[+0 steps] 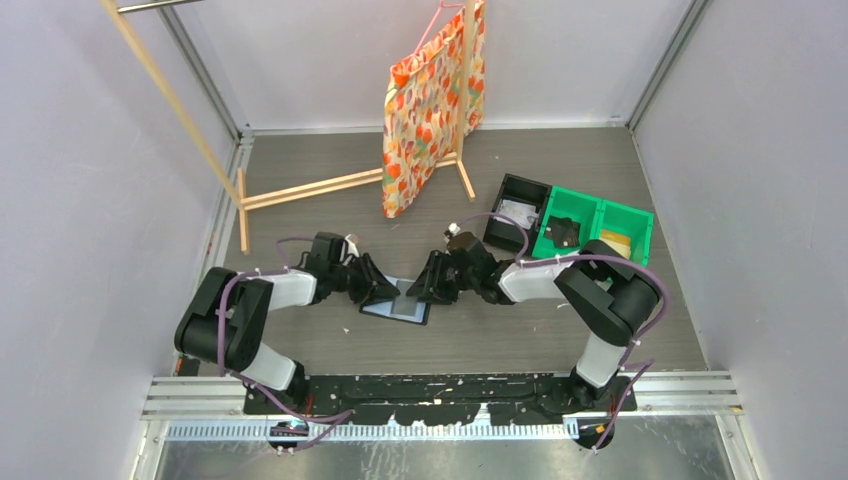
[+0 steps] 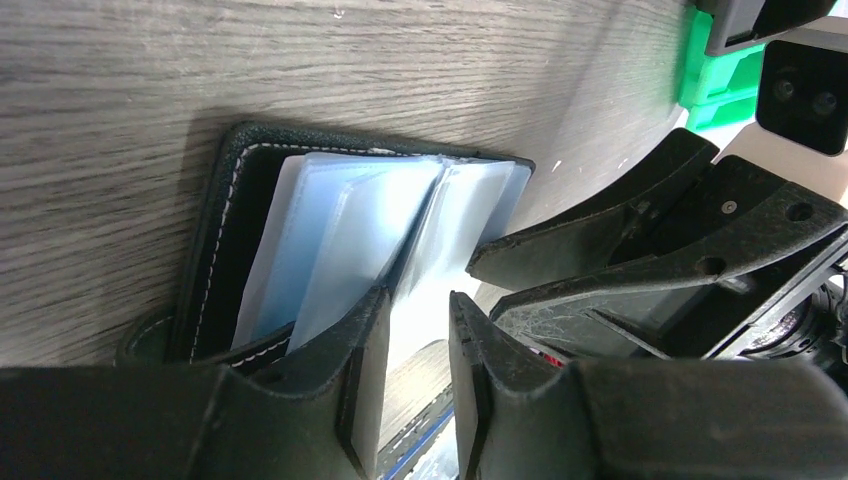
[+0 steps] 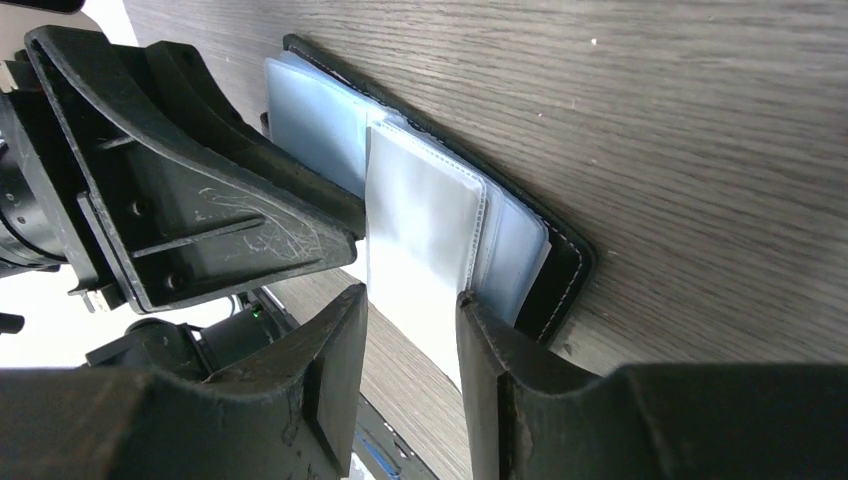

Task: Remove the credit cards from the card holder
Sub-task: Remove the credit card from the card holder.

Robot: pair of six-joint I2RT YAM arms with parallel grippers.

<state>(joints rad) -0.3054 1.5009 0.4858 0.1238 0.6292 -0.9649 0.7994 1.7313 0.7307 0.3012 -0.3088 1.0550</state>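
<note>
Card holder (image 1: 398, 303) on table (image 1: 500, 340)

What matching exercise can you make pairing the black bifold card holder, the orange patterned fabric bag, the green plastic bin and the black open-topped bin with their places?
1 black bifold card holder
2 orange patterned fabric bag
3 green plastic bin
4 black open-topped bin

A hanging on the wooden rack
B farthest right
C lying open between left gripper and right gripper
D left of the green bin

Pairs: 1-C, 2-A, 3-B, 4-D.

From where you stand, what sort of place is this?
Probably a robot test booth: blank white walls box in one table, a left arm and right arm are bolted at its edge, green bin nearby.
</note>
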